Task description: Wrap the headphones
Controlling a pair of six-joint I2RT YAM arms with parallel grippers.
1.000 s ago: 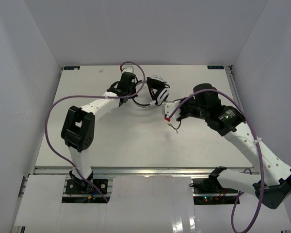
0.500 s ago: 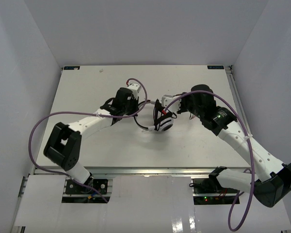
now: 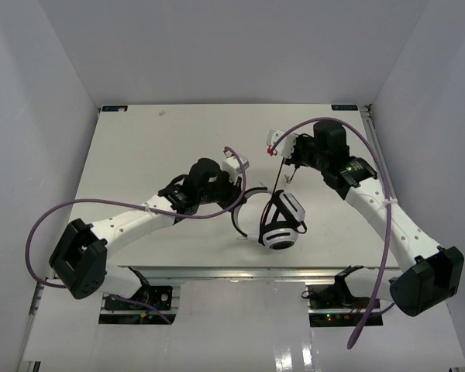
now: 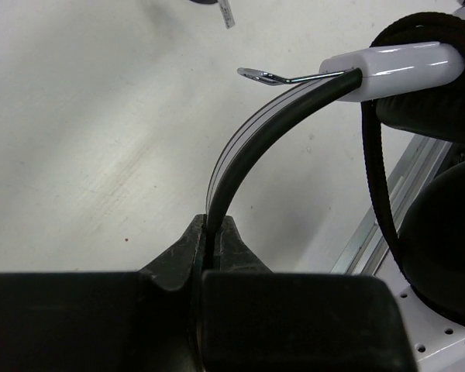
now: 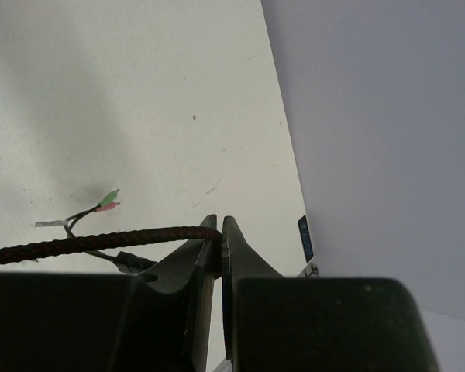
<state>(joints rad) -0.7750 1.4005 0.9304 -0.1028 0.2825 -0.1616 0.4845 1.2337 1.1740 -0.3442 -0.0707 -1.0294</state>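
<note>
The headphones (image 3: pixel 281 223) hang near the table's front edge, right of centre, white earcups low and the thin headband (image 3: pixel 238 215) arching to the left. My left gripper (image 3: pixel 237 195) is shut on that headband (image 4: pixel 244 147), which rises from between the fingertips (image 4: pixel 214 232) to a white earcup arm (image 4: pixel 395 66). The thin black cord (image 3: pixel 277 178) runs from the headphones up to my right gripper (image 3: pixel 287 153), farther back. In the right wrist view this gripper (image 5: pixel 219 232) is shut on the braided cord (image 5: pixel 101 240), whose green and pink plugs (image 5: pixel 108 200) dangle to the left.
Thick purple cables (image 3: pixel 124 208) loop over both arms. A metal rail (image 3: pixel 217 271) runs along the table's front edge just below the headphones. The back wall (image 5: pixel 372 116) stands behind the right gripper.
My left gripper has carried the headphones from the far middle toward the front and right. The right gripper has swung away to the back with the cord, drawing it out.
</note>
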